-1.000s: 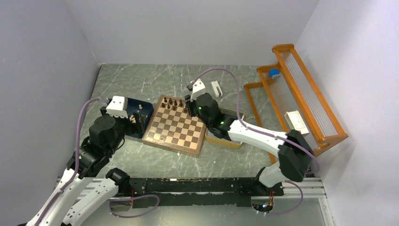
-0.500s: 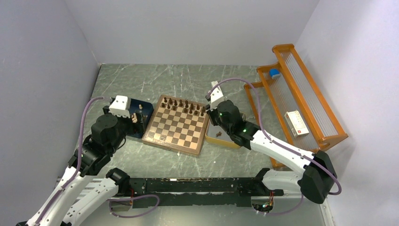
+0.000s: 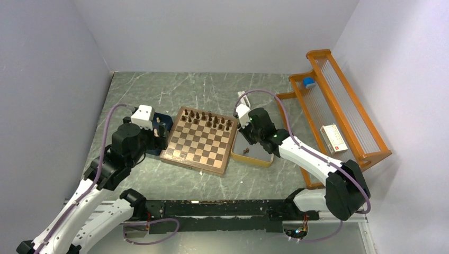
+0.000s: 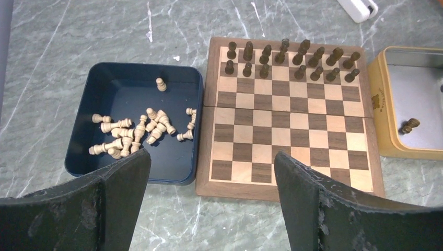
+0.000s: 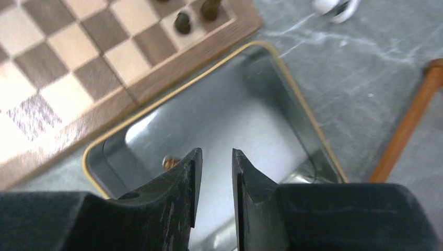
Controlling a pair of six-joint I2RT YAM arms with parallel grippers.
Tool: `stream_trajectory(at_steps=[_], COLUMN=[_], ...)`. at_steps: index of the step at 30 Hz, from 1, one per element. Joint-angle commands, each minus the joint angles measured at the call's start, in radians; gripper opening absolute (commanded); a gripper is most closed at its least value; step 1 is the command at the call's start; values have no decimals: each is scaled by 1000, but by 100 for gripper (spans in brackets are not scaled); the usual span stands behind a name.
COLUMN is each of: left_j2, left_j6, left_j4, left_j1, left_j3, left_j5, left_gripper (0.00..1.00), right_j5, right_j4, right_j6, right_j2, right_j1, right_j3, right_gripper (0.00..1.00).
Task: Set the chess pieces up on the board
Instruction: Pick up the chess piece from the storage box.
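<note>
A grey-green marbled table (image 3: 159,90) carries an orange rack (image 3: 339,106) along its right side. At the middle lies the board (image 4: 287,136), square and chequered. Just left of it sits a dark blue tray (image 4: 146,66), and just right of it a yellow-rimmed tin (image 4: 381,125).

The left gripper (image 4: 211,159) hovers above the near edge of the blue tray and the board. Its jaws are spread wide, with nothing between them and nothing touched. The right gripper (image 5: 216,152) hangs over the yellow-rimmed tin. Its fingers (image 5: 183,183) stand a narrow gap apart and hold nothing.

The dark chess pieces (image 4: 292,60) stand upright on the board. They fill the far row and all but one square of the next row. Pale chessmen (image 4: 141,130) lie jumbled in the blue tray, mostly toward its near left, with one apart at the far side. A single dark piece (image 4: 410,125) lies on its side on the floor of the tin, just left of the right gripper's fingertips in the wrist view.
</note>
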State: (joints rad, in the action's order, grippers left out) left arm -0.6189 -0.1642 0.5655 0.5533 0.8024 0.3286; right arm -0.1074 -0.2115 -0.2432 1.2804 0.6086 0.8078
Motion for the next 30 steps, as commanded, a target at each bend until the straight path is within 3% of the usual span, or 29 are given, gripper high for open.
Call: stream_trajectory(at_steps=[1, 14, 18, 30], left_j2=[-42, -73, -109, -146], left_j6=[-2, 2, 4, -1], left_j4=[-18, -17, -4, 0], left_j1=[6, 6, 16, 19], left_j3=[4, 10, 15, 16], left_j5=[2, 30, 27, 47], left_gripper=[92, 92, 92, 92], right_j5=[102, 356, 460, 448], right_j4=[-136, -48, 61, 262], right_j6=[-119, -304, -367, -395], right_j2=[20, 126, 143, 228], right_j1=[-9, -42, -55, -59], right_j3=[12, -67, -117, -161], right_gripper=[32, 44, 45, 44])
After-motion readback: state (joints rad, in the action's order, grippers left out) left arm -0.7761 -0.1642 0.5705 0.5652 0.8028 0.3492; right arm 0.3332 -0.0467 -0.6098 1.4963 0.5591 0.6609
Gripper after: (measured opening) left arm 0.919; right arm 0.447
